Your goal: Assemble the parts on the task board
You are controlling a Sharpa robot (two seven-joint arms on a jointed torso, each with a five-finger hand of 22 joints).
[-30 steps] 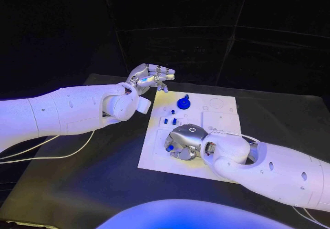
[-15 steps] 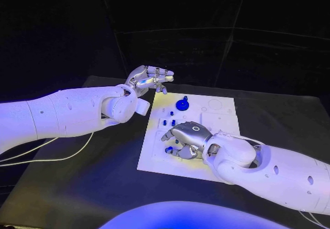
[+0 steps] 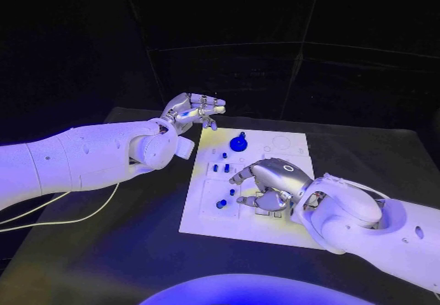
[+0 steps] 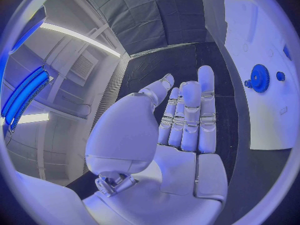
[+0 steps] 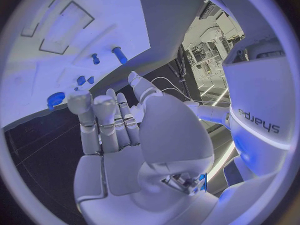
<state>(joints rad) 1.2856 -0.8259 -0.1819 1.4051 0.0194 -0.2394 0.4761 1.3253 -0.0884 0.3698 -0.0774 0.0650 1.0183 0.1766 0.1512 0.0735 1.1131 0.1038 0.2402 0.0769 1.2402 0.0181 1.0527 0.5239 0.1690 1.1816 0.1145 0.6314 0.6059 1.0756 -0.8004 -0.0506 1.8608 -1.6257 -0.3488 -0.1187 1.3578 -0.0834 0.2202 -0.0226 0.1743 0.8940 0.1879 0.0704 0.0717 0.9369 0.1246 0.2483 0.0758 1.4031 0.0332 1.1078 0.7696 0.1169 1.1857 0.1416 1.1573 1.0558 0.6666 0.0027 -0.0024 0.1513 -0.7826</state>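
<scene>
The white task board point(image 3: 206, 219) lies in the middle of the black table. A blue gear point(image 3: 238, 144) stands near its far edge, and the left wrist view shows the gear point(image 4: 259, 77) too. Small blue pegs point(image 3: 221, 168) stand left of centre, and a round blue piece point(image 3: 221, 204) sits near the front left. My right hand point(image 3: 271, 184) hovers over the board's middle, just right of the pegs, fingers apart and holding nothing. In the right wrist view the pegs point(image 5: 117, 54) lie beyond its fingertips point(image 5: 81, 102). My left hand point(image 3: 192, 111) hangs over the board's far left corner, empty.
Shallow outlined recesses point(image 3: 284, 147) mark the board's far right part. Black table surface point(image 3: 110, 241) runs all round the board. My left forearm point(image 3: 82, 155) lies across the table's left side and my right forearm point(image 3: 385, 229) across the front right.
My right hand has drawn back to the right, off the round blue piece at the front left, which now lies uncovered. The left hand has stayed about where it was.
</scene>
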